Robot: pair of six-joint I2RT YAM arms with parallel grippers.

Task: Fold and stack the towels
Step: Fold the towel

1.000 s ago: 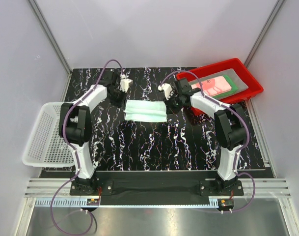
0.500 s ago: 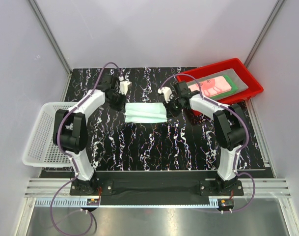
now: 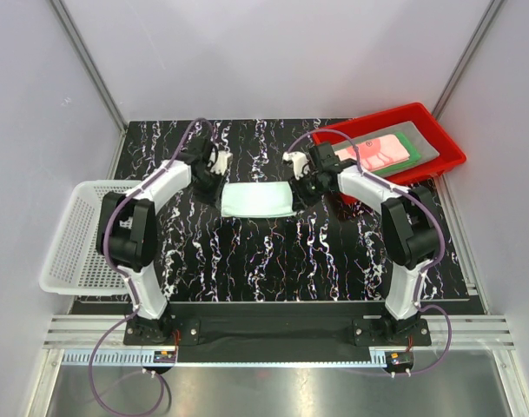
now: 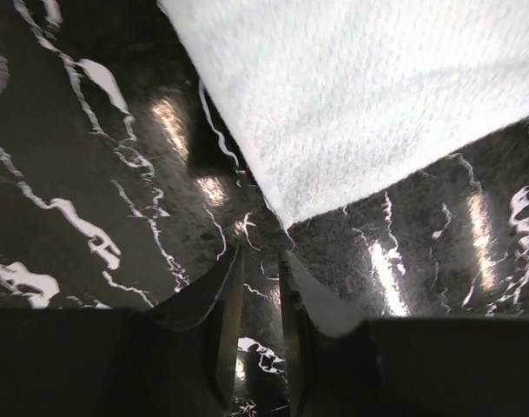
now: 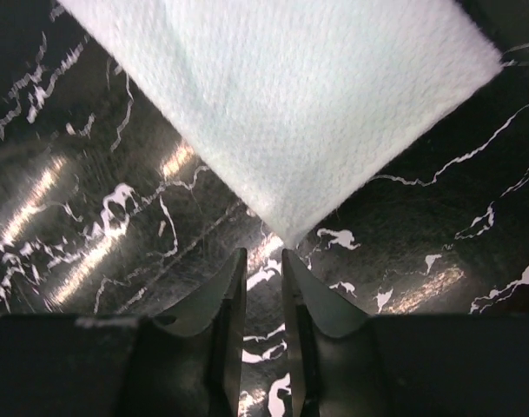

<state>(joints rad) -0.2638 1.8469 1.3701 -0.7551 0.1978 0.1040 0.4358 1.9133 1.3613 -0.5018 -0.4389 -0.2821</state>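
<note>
A pale blue-white towel (image 3: 258, 200) lies folded flat on the black marbled table. My left gripper (image 3: 219, 182) is at its near left corner and my right gripper (image 3: 296, 188) is at its near right corner. In the left wrist view the towel (image 4: 377, 95) ends in a corner just ahead of my left gripper (image 4: 262, 256), whose jaws stand slightly apart and empty. In the right wrist view the towel (image 5: 281, 95) points its corner at my right gripper (image 5: 264, 254), also slightly apart and empty. The pink towel (image 3: 381, 149) lies on the green towel (image 3: 411, 155) and the grey towel (image 3: 426, 146) in the red tray.
The red tray (image 3: 451, 161) stands at the back right, partly off the table's edge. A white lattice basket (image 3: 77, 234) hangs off the table's left edge. Grey walls close in the back and both sides.
Both grippers have moved from the far side toward me and down to the towel's near corners. The towel looks flatter and slightly narrower front to back.
</note>
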